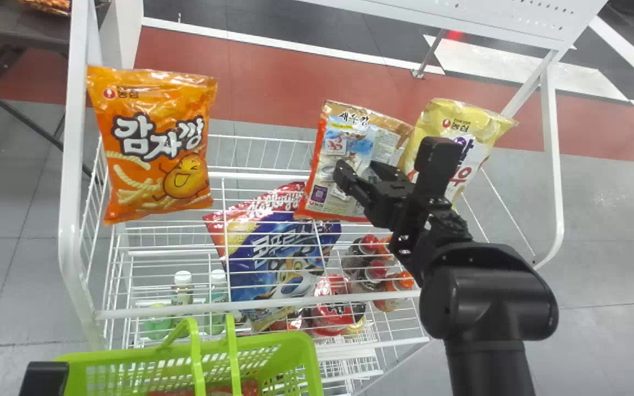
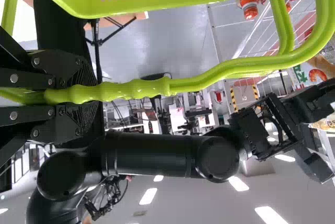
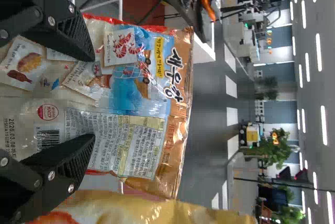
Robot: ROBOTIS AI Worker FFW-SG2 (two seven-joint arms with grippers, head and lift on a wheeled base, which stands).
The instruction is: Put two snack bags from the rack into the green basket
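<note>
Right gripper [image 1: 356, 168], fingers spread apart, at the face of the middle snack bag [image 1: 325, 181], situated between the orange bag [image 1: 157, 126] and the yellow bag [image 1: 482, 129] on the white rack [image 1: 72, 181]; left gripper [image 1: 44, 378], fingers closed on a handle [image 2: 136, 89] of the green basket [image 1: 289, 342]
</note>
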